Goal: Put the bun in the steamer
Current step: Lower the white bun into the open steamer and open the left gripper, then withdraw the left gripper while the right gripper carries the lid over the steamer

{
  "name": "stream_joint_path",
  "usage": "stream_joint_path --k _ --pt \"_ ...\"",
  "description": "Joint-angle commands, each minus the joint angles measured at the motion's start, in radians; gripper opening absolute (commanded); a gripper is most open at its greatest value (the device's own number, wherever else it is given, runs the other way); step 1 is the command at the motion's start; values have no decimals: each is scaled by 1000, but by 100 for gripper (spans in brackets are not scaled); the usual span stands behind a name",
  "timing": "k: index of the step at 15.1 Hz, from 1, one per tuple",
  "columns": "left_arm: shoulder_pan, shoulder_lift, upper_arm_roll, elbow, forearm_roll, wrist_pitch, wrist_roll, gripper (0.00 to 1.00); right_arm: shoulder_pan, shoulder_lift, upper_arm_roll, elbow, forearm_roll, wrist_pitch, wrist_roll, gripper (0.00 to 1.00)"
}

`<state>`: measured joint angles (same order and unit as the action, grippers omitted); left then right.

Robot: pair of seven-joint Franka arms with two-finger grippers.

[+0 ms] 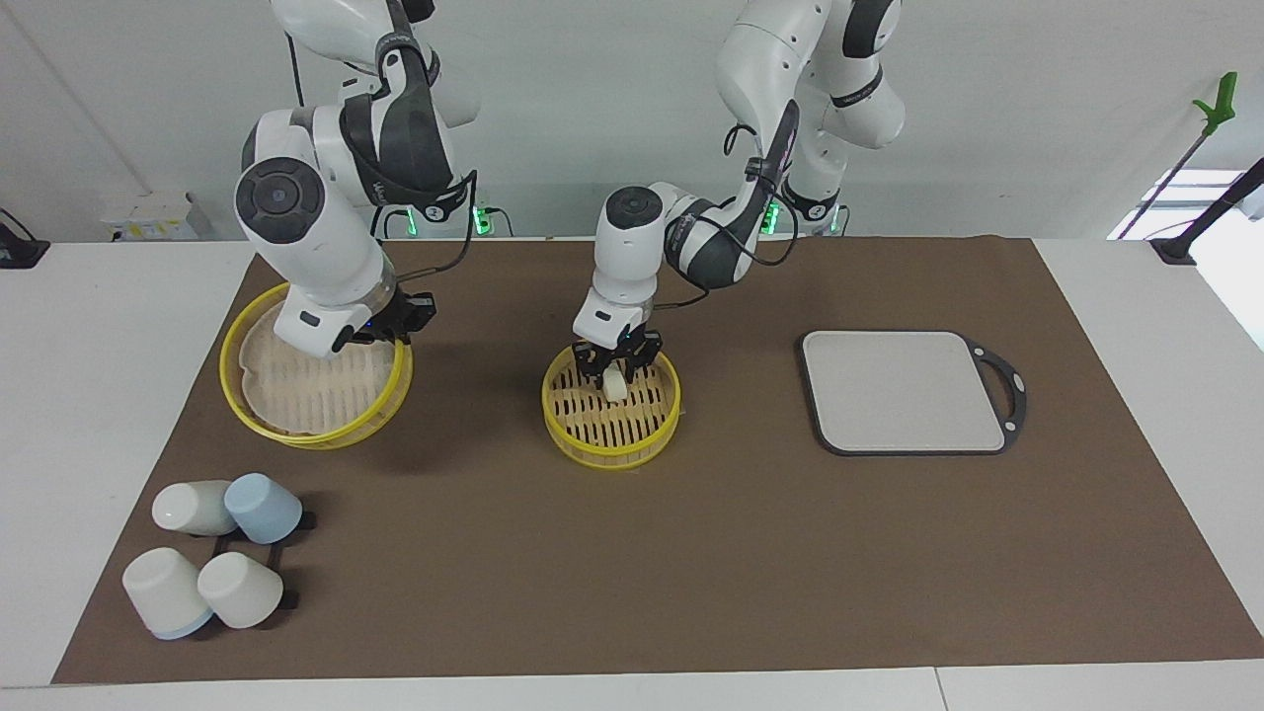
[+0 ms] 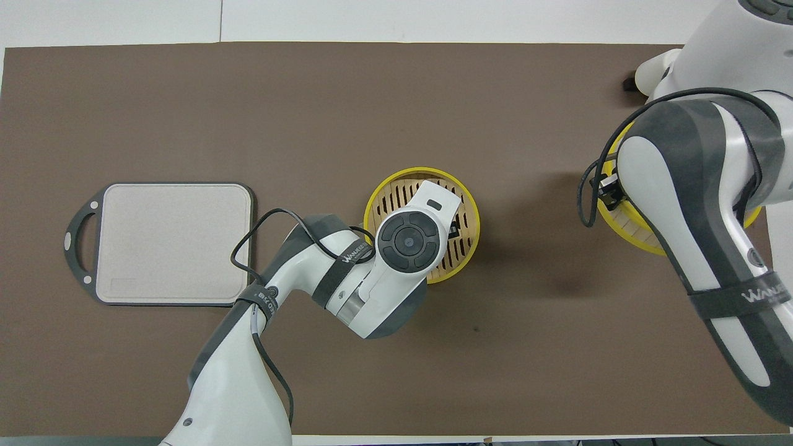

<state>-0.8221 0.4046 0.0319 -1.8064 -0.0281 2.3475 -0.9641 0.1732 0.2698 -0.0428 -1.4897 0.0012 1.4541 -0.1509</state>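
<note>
While the left gripper [image 1: 614,367] hangs low inside the steamer [image 1: 611,406], the bun [image 1: 615,386] sits between its fingertips, down at the slatted bottom, on the part of the basket nearer the robots. The fingers look parted around the bun rather than pressed on it, though whether they are free of it I cannot tell. By my reading the placing is all but done: the bun is in the basket, and what is left is to let go fully and lift the arm clear without dragging the bun along.

Toward the right arm's end of the table, the right gripper [image 1: 400,321] is shut on the rim of the lid [image 1: 314,381] and holds it tilted; it waits there. Capping the steamer may follow.
</note>
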Motion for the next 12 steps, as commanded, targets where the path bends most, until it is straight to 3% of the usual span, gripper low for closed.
stream_joint_path --k 1,4,8,12 --pt "-5 -7 16 -2 22 -3 -30 100 -6 -30 6 -29 -15 18 -1 0" --pt "39 -81 22 -5 22 -110 -15 100 58 -30 15 -29 -4 66 78 0" --pt "248 -255 22 8 22 -414 210 100 230 -30 18 -29 34 161 337 0" --pt "496 -368 23 27 24 -591 557 100 400 11 18 -93 140 470 634 0"
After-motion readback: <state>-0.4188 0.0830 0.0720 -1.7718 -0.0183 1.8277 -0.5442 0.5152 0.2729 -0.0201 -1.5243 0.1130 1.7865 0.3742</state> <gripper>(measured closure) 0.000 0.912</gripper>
